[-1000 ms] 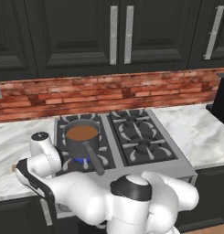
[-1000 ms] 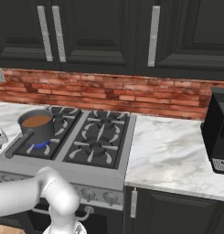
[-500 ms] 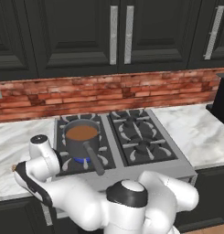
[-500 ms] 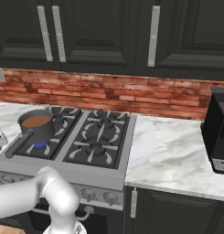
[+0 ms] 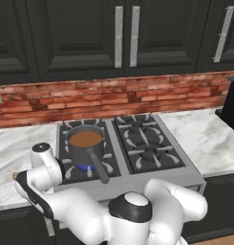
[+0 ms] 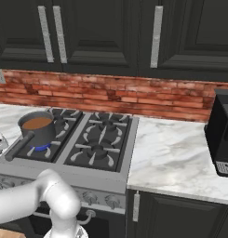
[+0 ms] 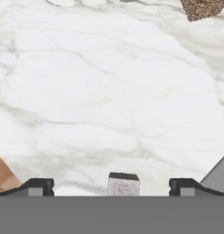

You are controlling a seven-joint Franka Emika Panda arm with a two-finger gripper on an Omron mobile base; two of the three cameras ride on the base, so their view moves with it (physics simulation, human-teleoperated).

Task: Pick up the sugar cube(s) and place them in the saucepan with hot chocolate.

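My hand (image 7: 111,187) hangs wide open and empty over the marble bench (image 7: 99,91), one pale cube (image 7: 123,184) sitting between my fingertips (image 7: 38,186). Over the last second my arm has crept slightly lower on the left, so I judge I am settling onto that cube, with nothing picked up yet. A speckled brown cube (image 7: 202,8) lies well apart, cut by the frame edge. The saucepan (image 5: 86,145) waits on the stove's front-left burner, holding smooth orange-brown liquid.
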